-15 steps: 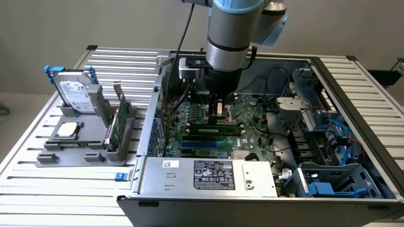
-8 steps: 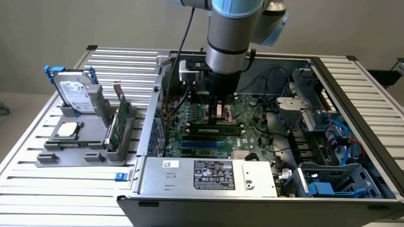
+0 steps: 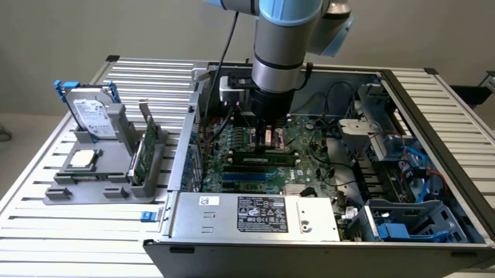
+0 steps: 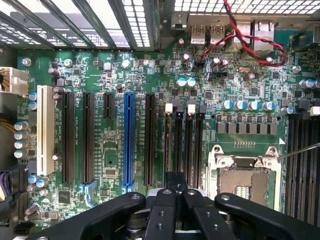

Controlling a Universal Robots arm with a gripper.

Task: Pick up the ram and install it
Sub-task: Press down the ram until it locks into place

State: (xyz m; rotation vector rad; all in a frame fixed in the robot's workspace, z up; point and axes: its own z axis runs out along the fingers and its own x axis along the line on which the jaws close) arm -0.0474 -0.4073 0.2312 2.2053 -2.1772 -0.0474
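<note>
Gripper [image 3: 272,139] fingers [image 4: 172,187] closed, nothing visibly held, directly above ram [image 3: 263,155]. Ram lies in mobo slot, long axis across exterior view.

An open metal computer case [image 3: 232,223] lies on a slatted aluminium table [image 3: 77,237]; a grey plastic parts holder [image 3: 108,179] sits at the exterior view's left, just beside it.

Claw [image 3: 267,138] low inside case [image 3: 255,231]; drive cage [image 3: 371,139], cables [image 3: 421,168] crowd exterior view's right.
</note>
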